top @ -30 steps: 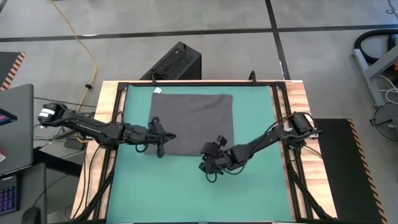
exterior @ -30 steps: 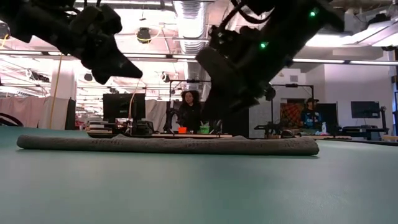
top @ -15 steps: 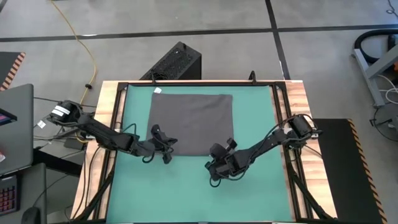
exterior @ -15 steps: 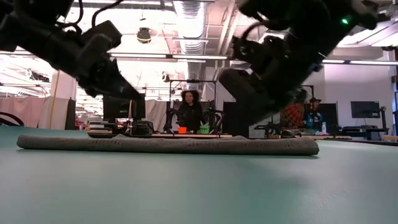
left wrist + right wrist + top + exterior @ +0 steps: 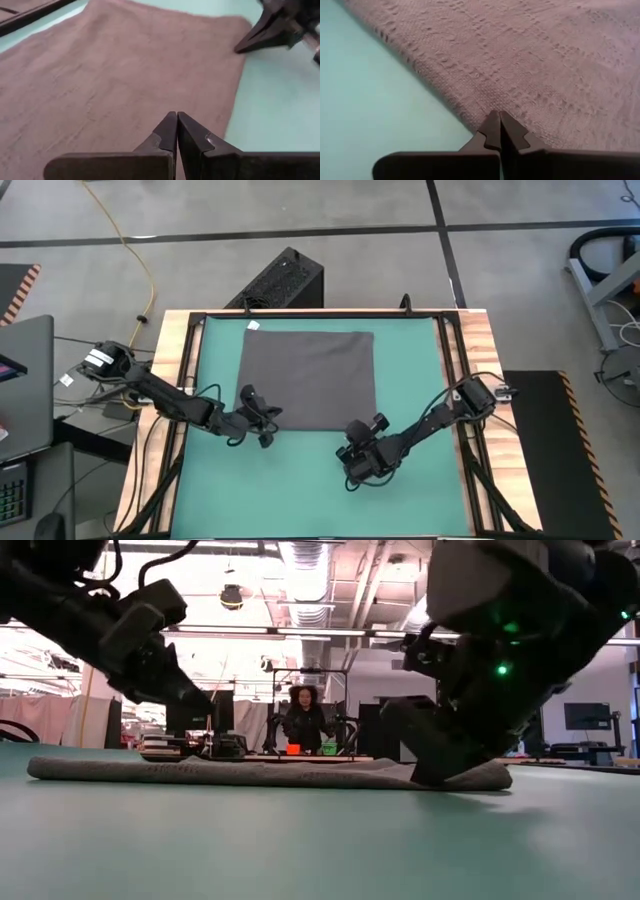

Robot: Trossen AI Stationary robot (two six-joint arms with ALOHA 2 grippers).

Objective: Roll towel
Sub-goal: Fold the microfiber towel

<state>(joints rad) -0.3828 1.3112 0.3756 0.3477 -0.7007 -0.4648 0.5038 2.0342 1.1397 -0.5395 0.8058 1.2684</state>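
Right gripper (image 5: 358,457): fingers pressed together, empty, tips down at the near right corner of the towel (image 5: 308,378).
Left gripper (image 5: 258,418): also closed tight on nothing, tips over the near left corner.
Towel: spread flat on the far half of the green mat (image 5: 400,500), white tag (image 5: 253,325) at the far left corner.
Lie: near edge runs left to right between both grippers; cloth stretches away from them.
Nearer arm: about even, one per corner.
Coming move, likely: pinch that near edge, roll it away.

Both arms came down toward the towel (image 5: 308,378); the right tool (image 5: 358,442) closed.
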